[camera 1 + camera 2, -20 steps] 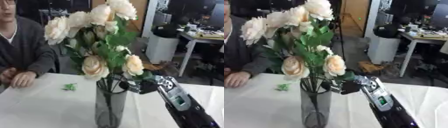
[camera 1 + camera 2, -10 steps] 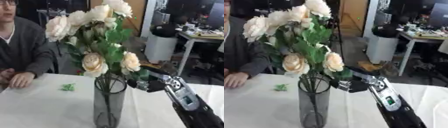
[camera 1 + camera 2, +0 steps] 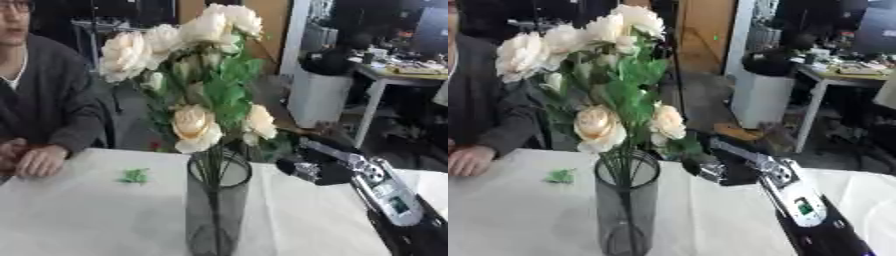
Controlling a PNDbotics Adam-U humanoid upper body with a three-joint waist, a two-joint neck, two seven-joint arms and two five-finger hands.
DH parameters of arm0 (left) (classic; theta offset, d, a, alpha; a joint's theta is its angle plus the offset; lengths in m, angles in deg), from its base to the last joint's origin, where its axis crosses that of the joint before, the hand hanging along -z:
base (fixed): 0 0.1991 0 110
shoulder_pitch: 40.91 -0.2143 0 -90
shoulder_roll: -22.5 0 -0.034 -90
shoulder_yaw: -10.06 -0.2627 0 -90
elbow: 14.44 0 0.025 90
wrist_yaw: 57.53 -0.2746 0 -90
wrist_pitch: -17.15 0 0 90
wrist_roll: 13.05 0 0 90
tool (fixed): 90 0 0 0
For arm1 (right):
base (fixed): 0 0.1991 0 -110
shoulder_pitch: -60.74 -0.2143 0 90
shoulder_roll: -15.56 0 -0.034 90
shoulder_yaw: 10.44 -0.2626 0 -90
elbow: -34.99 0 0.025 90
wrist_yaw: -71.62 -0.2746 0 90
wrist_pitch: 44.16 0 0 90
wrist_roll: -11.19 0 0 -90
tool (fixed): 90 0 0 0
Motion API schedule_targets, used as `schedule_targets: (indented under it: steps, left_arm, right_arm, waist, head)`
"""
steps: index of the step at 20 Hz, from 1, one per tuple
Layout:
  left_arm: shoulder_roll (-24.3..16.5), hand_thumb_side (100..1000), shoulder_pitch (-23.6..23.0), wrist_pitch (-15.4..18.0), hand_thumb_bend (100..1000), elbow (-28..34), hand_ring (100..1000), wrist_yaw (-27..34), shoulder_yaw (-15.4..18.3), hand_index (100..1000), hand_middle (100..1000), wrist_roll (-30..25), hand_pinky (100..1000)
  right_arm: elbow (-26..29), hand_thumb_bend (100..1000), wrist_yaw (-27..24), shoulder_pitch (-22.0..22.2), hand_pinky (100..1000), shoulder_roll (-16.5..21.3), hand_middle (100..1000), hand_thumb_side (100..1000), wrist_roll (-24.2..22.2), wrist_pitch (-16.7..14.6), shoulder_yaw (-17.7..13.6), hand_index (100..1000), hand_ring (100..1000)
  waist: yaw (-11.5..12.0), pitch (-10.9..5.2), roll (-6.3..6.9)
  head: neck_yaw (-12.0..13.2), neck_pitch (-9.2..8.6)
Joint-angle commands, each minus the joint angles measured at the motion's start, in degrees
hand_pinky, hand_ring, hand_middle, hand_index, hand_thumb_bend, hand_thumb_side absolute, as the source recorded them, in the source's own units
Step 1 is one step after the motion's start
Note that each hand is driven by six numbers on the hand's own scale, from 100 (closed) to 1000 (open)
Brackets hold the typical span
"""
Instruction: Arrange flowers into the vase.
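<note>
A tall dark glass vase (image 3: 217, 205) stands on the white table (image 3: 79, 220) near its front. It holds a bunch of cream roses with green leaves (image 3: 206, 90), their stems down inside the glass. My right hand (image 3: 317, 170) hovers just right of the vase rim, a small gap away from it, fingers relaxed and pointing left with nothing in them. Its black and silver forearm (image 3: 802, 207) runs off to the lower right. The left hand shows in neither view.
A small green leaf scrap (image 3: 135, 175) lies on the table left of the vase. A person sits at the far left edge with a hand (image 3: 39, 160) resting on the table. Desks and a white bin (image 3: 317, 97) stand behind.
My right hand has drawn back to the right, from against the stems at the vase rim to a gap beside it. The flowers stay in the vase.
</note>
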Motion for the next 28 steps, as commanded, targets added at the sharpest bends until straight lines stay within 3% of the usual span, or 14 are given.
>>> schedule_targets:
  steps: [1, 17, 28]
  left_arm:
    - [-1.1, 760, 0.7, 0.1, 1000, 1.2, 774, 0.0, 0.8, 788, 735, 0.4, 794]
    - [-1.6, 768, -0.1, 0.4, 1000, 1.9, 775, -0.2, 1.5, 787, 735, 1.1, 794]
    - [-1.7, 770, -0.6, 0.5, 1000, 2.5, 775, -0.3, 1.8, 787, 734, 1.4, 793]
  right_arm:
    - [1.2, 261, -0.9, 0.4, 1000, 3.4, 1000, 698, 1.2, 0.0, -1.8, 1000, 1000]
    - [4.7, 245, -3.6, 12.6, 1000, 8.0, 1000, 698, 10.2, 0.2, -9.4, 1000, 1000]
    - [8.6, 223, -3.4, 19.4, 986, 7.3, 1000, 691, 14.9, 0.7, -13.4, 1000, 1000]
  waist:
    - [-0.3, -0.66, 0.33]
    - [-4.0, -1.47, 0.26]
    - [-5.2, -1.50, 0.49]
  head:
    - [0.3, -0.47]
    - [2.0, -0.05]
    - [2.6, 0.27]
